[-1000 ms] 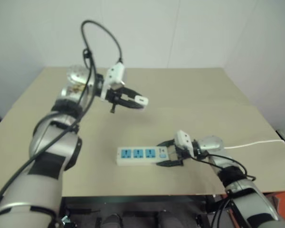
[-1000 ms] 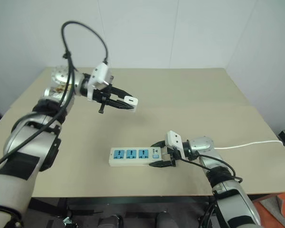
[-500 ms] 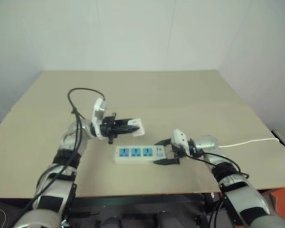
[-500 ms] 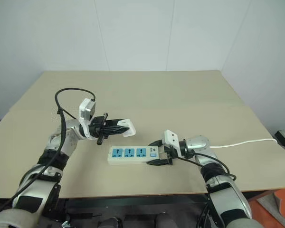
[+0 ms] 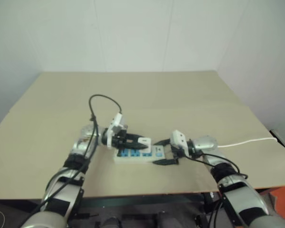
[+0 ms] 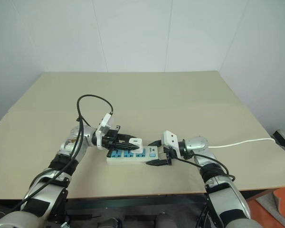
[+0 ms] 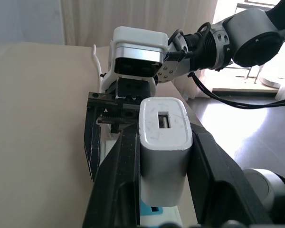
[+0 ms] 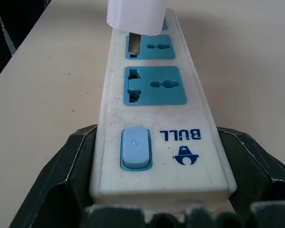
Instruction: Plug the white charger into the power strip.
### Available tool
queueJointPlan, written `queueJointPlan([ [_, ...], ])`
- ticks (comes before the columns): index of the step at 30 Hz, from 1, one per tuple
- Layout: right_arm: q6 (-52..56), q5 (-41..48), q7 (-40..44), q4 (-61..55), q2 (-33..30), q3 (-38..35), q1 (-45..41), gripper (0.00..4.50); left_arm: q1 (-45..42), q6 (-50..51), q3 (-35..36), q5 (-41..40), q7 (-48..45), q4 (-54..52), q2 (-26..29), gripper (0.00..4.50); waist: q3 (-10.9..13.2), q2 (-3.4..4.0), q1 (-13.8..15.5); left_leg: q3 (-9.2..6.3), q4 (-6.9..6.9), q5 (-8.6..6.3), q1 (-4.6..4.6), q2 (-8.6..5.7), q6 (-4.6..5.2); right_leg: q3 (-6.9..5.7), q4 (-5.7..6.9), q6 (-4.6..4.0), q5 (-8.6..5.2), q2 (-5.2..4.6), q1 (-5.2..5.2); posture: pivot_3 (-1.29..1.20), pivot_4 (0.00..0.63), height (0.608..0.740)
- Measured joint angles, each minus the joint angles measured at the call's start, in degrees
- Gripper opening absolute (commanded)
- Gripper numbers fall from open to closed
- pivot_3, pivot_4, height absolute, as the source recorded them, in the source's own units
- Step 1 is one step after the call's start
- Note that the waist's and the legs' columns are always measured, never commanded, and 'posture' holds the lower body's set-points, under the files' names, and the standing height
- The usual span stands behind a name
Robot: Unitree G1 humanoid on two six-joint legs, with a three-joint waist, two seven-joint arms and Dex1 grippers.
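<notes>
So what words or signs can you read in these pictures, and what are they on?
"BULL", seen upside down in the right wrist view, with a small blue logo beside it: on the power strip, at its switch end.
A power sign: on the strip's blue switch button.
The white charger shows no readable text.

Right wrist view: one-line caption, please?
White charger hovers prong-first at a socket of the power strip, whose switch end sits between the right gripper fingers.
</notes>
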Motion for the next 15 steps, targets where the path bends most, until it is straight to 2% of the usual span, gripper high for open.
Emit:
queueJointPlan([
  [15, -0.07, -0.68, -0.53, -0.18, 0.26, -0.36, 0.32, 3.41, 0.00, -0.48, 0.05, 3.82, 1.01, 2.98, -2.45, 0.99, -0.04, -0.02, -0.11, 0.00, -0.01, 0.00, 0.04, 0.00, 0.00, 0.01, 0.00, 0.00, 0.00, 0.01, 0.00, 0.00, 0.150, 0.740],
])
